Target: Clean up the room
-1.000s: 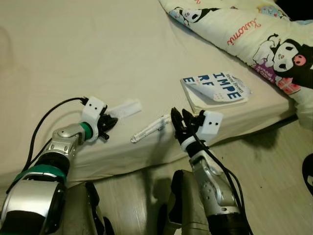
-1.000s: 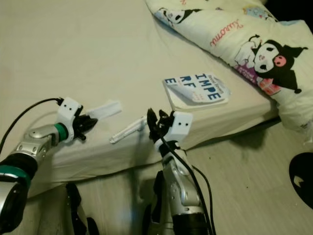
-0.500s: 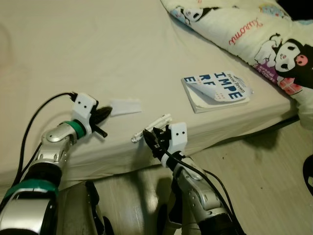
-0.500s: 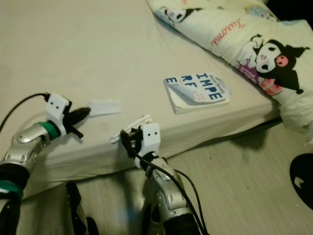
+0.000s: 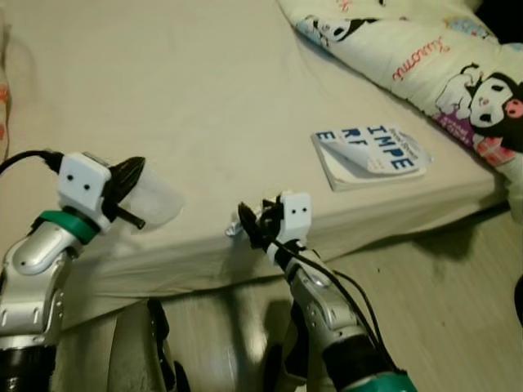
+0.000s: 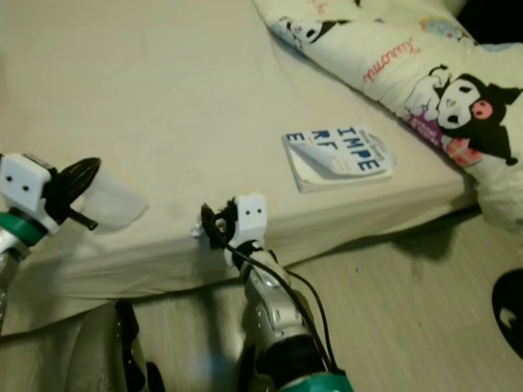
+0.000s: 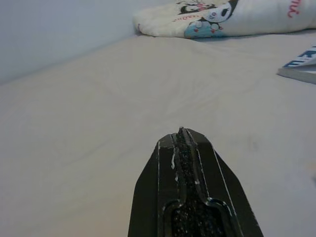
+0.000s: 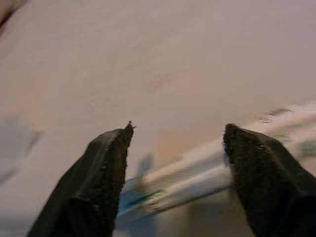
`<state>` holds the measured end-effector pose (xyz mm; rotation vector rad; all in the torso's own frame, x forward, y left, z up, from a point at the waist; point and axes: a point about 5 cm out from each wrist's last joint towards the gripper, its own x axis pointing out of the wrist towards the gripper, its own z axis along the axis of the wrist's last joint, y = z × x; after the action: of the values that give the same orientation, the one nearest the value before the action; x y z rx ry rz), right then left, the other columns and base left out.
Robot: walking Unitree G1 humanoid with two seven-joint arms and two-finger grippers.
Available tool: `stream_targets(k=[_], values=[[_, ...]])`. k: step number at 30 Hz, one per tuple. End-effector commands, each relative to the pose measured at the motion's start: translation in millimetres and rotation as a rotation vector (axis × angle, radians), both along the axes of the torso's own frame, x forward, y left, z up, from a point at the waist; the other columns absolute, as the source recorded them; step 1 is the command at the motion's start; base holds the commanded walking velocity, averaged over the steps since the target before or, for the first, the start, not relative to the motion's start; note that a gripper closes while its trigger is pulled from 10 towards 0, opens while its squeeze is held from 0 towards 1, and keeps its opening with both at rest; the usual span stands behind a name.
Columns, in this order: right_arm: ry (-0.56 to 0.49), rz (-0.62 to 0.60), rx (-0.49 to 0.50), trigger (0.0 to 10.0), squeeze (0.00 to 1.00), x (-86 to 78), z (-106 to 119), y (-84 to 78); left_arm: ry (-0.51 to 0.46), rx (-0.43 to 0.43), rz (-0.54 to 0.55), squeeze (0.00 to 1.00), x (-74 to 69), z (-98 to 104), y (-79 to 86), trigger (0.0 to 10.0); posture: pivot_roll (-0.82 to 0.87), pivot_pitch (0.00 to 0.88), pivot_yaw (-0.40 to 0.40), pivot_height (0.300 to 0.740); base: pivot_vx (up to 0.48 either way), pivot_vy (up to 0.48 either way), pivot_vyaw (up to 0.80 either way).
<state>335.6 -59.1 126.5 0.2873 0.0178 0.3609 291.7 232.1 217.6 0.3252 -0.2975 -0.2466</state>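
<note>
My left gripper (image 5: 129, 170) is shut on a thin translucent white wrapper (image 5: 157, 202), which hangs from it just above the cream bed sheet (image 5: 204, 90). In the left wrist view its fingertips (image 7: 181, 134) are pressed together. My right gripper (image 5: 248, 222) is open at the bed's front edge. A long white packet with green print (image 8: 197, 173) lies on the sheet between its spread fingers (image 8: 111, 148). Only the packet's end (image 5: 232, 231) peeks out past the gripper in the eye views.
A paperback with a curled cover (image 5: 372, 153) lies near the bed's right front edge. A cartoon-print blanket (image 5: 425, 57) covers the far right of the bed. Wooden floor (image 5: 441, 310) lies in front of the bed, and my own legs stand below.
The left gripper has taken hold of the white wrapper and lifted it leftwards off the sheet. The right gripper has dropped down over the long packet. The camera has also shifted.
</note>
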Motion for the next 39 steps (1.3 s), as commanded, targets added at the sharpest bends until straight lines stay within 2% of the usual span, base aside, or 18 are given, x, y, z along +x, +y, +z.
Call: stream_targets(k=[1, 4, 5, 8, 9, 10, 11, 19, 25, 26, 27, 28, 29, 30, 33, 35, 37, 39], values=[[0.021, -0.061, 0.068, 10.0, 1.0, 4.0, 5, 0.3, 0.013, -0.004, 0.018, 0.0, -6.1, -1, -1.8, 10.0, 0.13, 0.226, -0.08, 0.5, 0.0, 0.0, 0.0], [0.009, -0.08, 0.064, 10.0, 1.0, 5.3, 8, -1.8, 0.017, -0.007, 0.023, 0.0, -8.1, -1, -3.5, 10.0, 0.13, 0.226, -0.08, 0.5, 0.0, 0.0, 0.0], [0.022, -0.142, -0.026, 10.0, 1.0, 5.8, 4, -9.7, 0.02, -0.015, 0.028, 0.0, -9.6, -1, -6.7, 10.0, 0.13, 0.226, -0.08, 0.5, 0.0, 0.0, 0.0], [0.045, -0.159, -0.055, 10.0, 1.0, 4.8, 0, -12.1, 0.02, -0.019, 0.028, 0.0, -9.9, -1, -7.6, 10.0, 0.13, 0.226, -0.08, 0.5, 0.0, 0.0, 0.0], [0.087, -0.14, -0.046, 10.0, 0.68, 1.9, -9, -9.2, 0.024, -0.024, 0.03, 0.0, -10.1, -1, -8.8, 10.0, 0.13, 0.223, -0.088, 0.5, 0.0, 0.0, 0.0], [0.087, -0.14, -0.046, 10.0, 0.68, 1.9, -9, -9.2, 0.024, -0.024, 0.03, 0.0, -10.1, -1, -8.8, 10.0, 0.13, 0.223, -0.088, 0.5, 0.0, 0.0, 0.0], [0.157, -0.074, 0.005, 10.0, 0.0, -2.8, -20, 1.4, 0.031, -0.029, 0.033, 0.0, -10.4, -2, -10.5, 10.0, 0.13, 0.223, -0.088, 0.5, 0.0, 0.0, 0.0], [0.221, 0.029, -0.08, 10.0, 0.0, -1.8, -31, 35.1, 0.05, -0.038, 0.039, 0.0, -10.5, 0, -15.5, 10.0, 0.14, 0.231, -0.074, 0.5, 0.0, 0.0, 0.0], [0.241, 0.082, -0.055, 9.9, 0.0, -1.2, -29, 52.9, 0.103, -0.041, 0.031, 0.0, -15.1, -12, -20.4, 10.0, 0.15, 0.232, -0.074, 0.5, 0.0, 0.0, 0.0], [0.245, 0.108, -0.072, 4.5, 0.0, -1.1, -29, 59.2, 0.163, -0.046, 0.035, 0.0, -17.9, -28, -21.6, 10.0, 0.15, 0.236, -0.075, 0.5, 0.0, 0.0, 0.0], [0.245, 0.108, -0.072, 4.5, 0.0, -1.1, -29, 59.2, 0.163, -0.046, 0.035, 0.0, -17.9, -28, -21.6, 10.0, 0.15, 0.236, -0.075, 0.5, 0.0, 0.0, 0.0], [0.245, 0.121, -0.104, 2.2, 0.0, -0.8, -30, 62.4, 0.221, -0.061, 0.04, 0.0, -20.7, -42, -22.0, 10.0, 0.15, 0.236, -0.075, 0.5, 0.0, 0.0, 0.0], [0.245, 0.121, -0.104, 2.2, 0.0, -0.8, -30, 62.4, 0.221, -0.061, 0.04, 0.0, -20.7, -42, -22.0, 10.0, 0.15, 0.236, -0.075, 0.5, 0.0, 0.0, 0.0], [0.25, 0.117, -0.138, 0.0, 0.0, -0.1, -32, 62.1, 0.288, -0.084, 0.048, 0.0, -24.2, -59, -21.4, 10.0, 0.15, 0.238, -0.079, 0.5, 0.0, 0.0, 0.0], [0.244, 0.097, -0.185, 0.0, 0.0, 2.1, -34, 56.1, 0.394, -0.091, 0.067, 0.0, -30.9, -87, -17.1, 10.0, 0.15, 0.241, -0.086, 0.5, 0.0, 0.0, 0.0], [0.244, 0.097, -0.185, 0.0, 0.0, 2.1, -34, 56.1, 0.394, -0.091, 0.067, 0.0, -30.9, -87, -17.1, 10.0, 0.15, 0.241, -0.086, 0.5, 0.0, 0.0, 0.0], [0.222, 0.085, -0.158, 0.0, 0.0, 5.5, -31, 49.6, 0.439, -0.036, 0.137, 0.0, -32.2, -106, -4.1, 10.0, 0.13, 0.242, -0.089, 0.5, 0.0, 0.0, 0.0], [0.205, 0.085, -0.128, 0.0, 0.0, 7.1, -28, 47.2, 0.421, -0.005, 0.2, 0.0, -28.7, -107, 5.3, 10.0, 0.12, 0.241, -0.088, 0.5, 0.0, 0.0, 0.0]])
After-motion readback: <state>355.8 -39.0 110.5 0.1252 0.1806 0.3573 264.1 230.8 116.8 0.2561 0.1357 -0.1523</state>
